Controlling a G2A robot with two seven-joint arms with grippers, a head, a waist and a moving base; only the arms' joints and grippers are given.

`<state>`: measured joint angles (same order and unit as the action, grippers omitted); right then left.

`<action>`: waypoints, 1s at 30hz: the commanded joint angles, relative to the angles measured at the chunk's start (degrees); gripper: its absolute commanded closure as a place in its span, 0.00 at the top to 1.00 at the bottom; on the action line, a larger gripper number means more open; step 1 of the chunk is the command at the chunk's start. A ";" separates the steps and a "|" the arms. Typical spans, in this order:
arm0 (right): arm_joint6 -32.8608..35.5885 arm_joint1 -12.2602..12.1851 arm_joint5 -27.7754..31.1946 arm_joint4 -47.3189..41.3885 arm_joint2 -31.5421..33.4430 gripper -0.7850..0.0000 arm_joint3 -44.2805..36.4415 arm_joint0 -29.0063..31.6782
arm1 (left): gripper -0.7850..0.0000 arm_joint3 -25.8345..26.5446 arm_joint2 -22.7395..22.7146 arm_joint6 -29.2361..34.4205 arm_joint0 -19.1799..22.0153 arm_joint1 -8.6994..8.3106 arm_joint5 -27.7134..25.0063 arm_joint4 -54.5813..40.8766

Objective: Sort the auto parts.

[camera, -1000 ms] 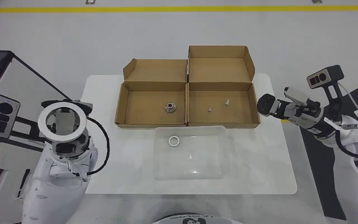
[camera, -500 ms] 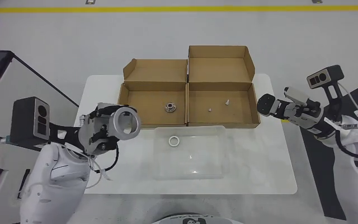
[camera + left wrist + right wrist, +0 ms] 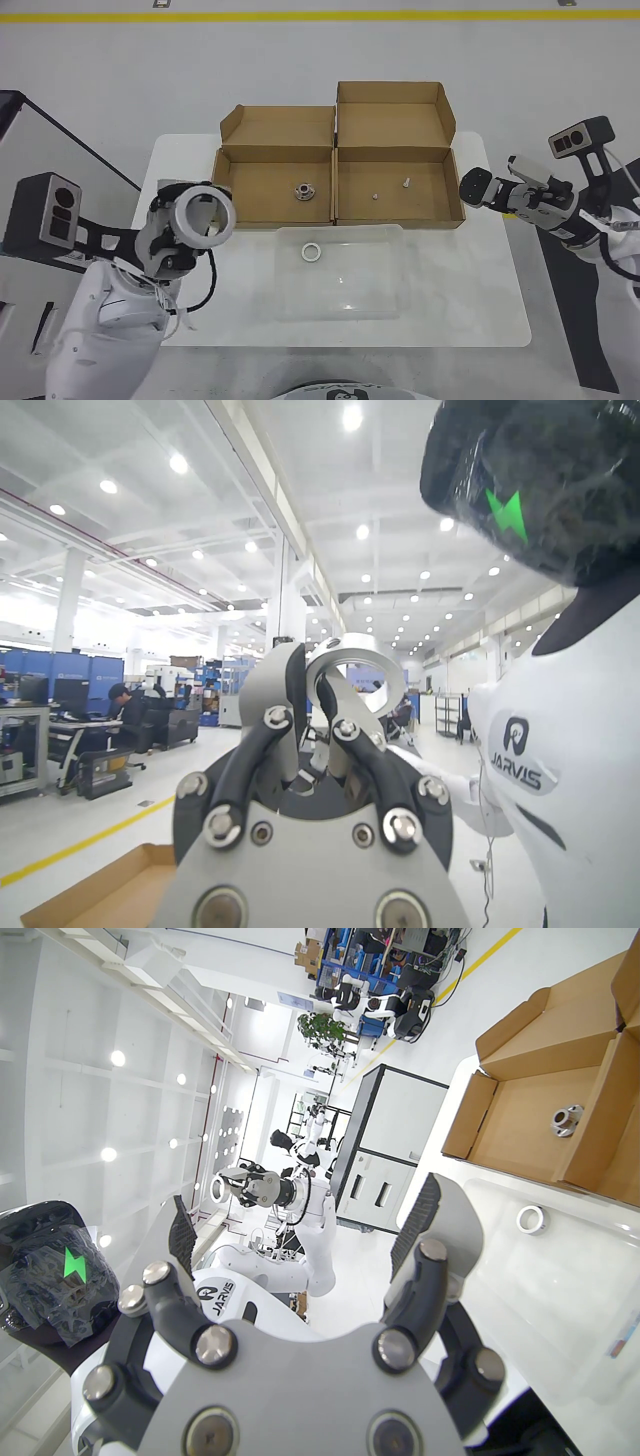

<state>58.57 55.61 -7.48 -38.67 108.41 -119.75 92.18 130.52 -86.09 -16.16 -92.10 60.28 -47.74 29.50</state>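
Jaws of the left gripper [image 3: 311,687] pinch the wall of a broad, smooth metal ring [image 3: 396,680], one steel finger outside the band and the other inside its bore. A small round hole is drilled through the band. In the top view this ring is held in the air over the left part of the white, round-cornered table [image 3: 450,320], close to the left end of the left cardboard box [image 3: 250,195].

The right gripper [image 3: 304,1198] has its jaws spread wide, with nothing between the ribbed black pads [image 3: 415,1223]. It hangs by the right end of the right cardboard box [image 3: 435,200].

Both boxes are shallow, brown and matte. They stand side by side with their walls touching and their lids folded back. A flanged metal hub [image 3: 302,189] with a central bore lies on the left box's floor, and two tiny pale fasteners [image 3: 407,182] lie apart on the right box's floor.

Just in front of the boxes sits a clear plastic tray [image 3: 350,290], rectangular with rounded corners. A small white ring [image 3: 312,252] lies flat in the tray's far half
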 commanded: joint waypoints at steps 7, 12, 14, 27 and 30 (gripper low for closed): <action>0.00 0.00 0.00 0.00 0.00 1.00 0.00 0.00 | 0.00 0.60 -0.70 -0.89 0.28 0.51 -0.58 -2.83; 0.00 0.00 0.00 0.00 0.00 1.00 0.00 0.00 | 0.00 0.60 -0.66 -0.73 0.32 0.84 -0.75 -2.79; 0.00 0.00 0.00 0.00 0.00 1.00 0.00 0.00 | 0.00 0.61 -0.59 -0.83 0.33 0.99 -0.63 -2.84; 0.00 0.00 0.00 0.00 0.00 1.00 0.00 0.00 | 0.00 -1.70 1.10 3.18 2.17 1.82 3.76 1.39; 0.00 0.00 0.00 0.00 0.00 1.00 0.00 0.00 | 0.00 -3.24 2.01 5.93 3.71 1.99 7.00 5.00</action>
<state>58.57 55.61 -7.48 -38.67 108.41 -119.75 92.18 127.98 -84.42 -11.40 -88.98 62.21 -42.06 32.86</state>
